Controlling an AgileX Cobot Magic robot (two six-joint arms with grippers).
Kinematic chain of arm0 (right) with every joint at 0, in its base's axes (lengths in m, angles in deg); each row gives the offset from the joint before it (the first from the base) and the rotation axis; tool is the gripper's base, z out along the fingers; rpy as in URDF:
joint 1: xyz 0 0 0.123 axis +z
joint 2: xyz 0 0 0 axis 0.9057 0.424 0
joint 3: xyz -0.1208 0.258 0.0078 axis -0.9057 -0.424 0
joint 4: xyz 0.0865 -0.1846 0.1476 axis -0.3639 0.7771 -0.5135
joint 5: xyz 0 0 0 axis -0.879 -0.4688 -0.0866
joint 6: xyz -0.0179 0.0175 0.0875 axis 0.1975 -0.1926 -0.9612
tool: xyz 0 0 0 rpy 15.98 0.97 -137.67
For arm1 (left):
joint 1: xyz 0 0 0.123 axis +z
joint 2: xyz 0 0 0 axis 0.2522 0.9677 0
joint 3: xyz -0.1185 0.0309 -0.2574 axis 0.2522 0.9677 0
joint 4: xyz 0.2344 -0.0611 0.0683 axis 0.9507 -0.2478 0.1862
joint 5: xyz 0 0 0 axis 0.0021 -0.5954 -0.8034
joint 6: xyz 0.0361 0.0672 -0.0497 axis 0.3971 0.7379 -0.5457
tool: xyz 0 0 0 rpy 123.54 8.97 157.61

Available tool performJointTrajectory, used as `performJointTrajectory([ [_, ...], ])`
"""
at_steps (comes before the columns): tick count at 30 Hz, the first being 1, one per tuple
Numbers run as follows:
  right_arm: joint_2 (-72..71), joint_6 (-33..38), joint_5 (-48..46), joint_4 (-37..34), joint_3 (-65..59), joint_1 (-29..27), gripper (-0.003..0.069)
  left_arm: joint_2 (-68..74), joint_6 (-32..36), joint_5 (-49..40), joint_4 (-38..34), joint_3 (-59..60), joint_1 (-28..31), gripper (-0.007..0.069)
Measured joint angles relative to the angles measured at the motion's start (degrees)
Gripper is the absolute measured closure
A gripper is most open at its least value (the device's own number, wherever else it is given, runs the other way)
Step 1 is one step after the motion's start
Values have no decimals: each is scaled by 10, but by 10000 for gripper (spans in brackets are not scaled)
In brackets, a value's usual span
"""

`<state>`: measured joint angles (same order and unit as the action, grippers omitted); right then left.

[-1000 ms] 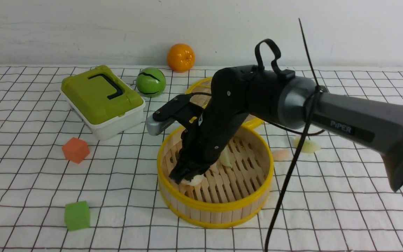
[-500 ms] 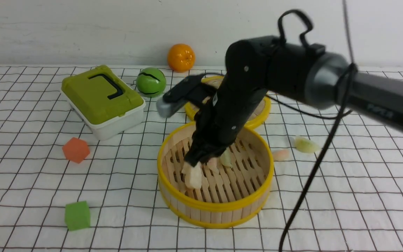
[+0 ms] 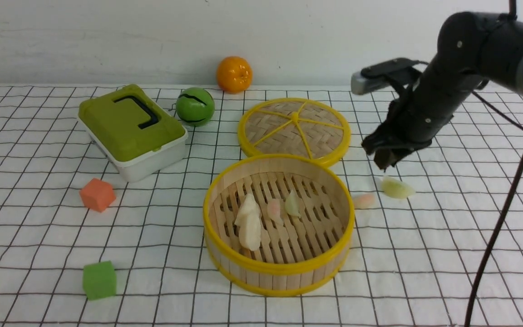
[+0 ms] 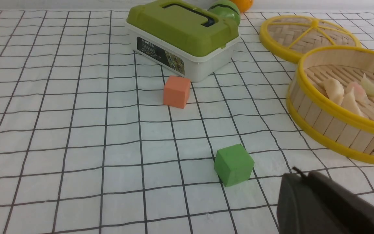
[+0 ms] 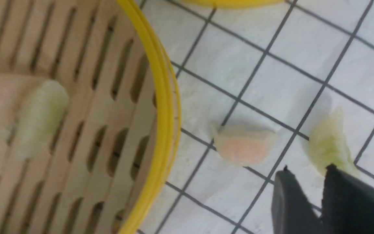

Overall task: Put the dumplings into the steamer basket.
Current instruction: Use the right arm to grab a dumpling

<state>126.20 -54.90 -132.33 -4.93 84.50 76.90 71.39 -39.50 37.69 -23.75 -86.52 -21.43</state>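
Note:
The steamer basket (image 3: pixel 279 269) stands in the middle of the cloth. On its slats lie two white dumplings (image 3: pixel 249 225), a pink one (image 3: pixel 273 210) and a pale green one (image 3: pixel 292 204). Two more dumplings rest on the cloth right of the basket: a pink one (image 3: pixel 363 200) (image 5: pixel 243 146) and a green one (image 3: pixel 397 188) (image 5: pixel 328 143). My right gripper (image 3: pixel 382 160) (image 5: pixel 307 177) hangs open and empty just above the green one. My left gripper (image 4: pixel 304 174) is shut, empty, high over the cloth near the basket (image 4: pixel 336 123); the front view does not show it.
The flat woven lid (image 3: pixel 294 129) lies behind the basket. Left of it sit a green-lidded box (image 3: pixel 130 129), a green ball (image 3: pixel 194 106) and an orange (image 3: pixel 234 74). An orange cube (image 3: pixel 97 194) and a green cube (image 3: pixel 100 279) (image 4: pixel 234 164) lie front left.
My right gripper let go of a white dumpling inside the basket, rose out, opened its jaws and swung right to above the green dumpling on the cloth.

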Motion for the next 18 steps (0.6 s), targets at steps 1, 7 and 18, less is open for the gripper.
performJointTrajectory([
  [1,8,19,2,4,0,0,397,0,0,0,0,0,0,606],
  [7,40,42,67,45,0,0,196,0,0,-2,0,0,0,607],
  [18,79,-7,61,62,0,-24,232,0,-2,-3,0,0,0,606],
])
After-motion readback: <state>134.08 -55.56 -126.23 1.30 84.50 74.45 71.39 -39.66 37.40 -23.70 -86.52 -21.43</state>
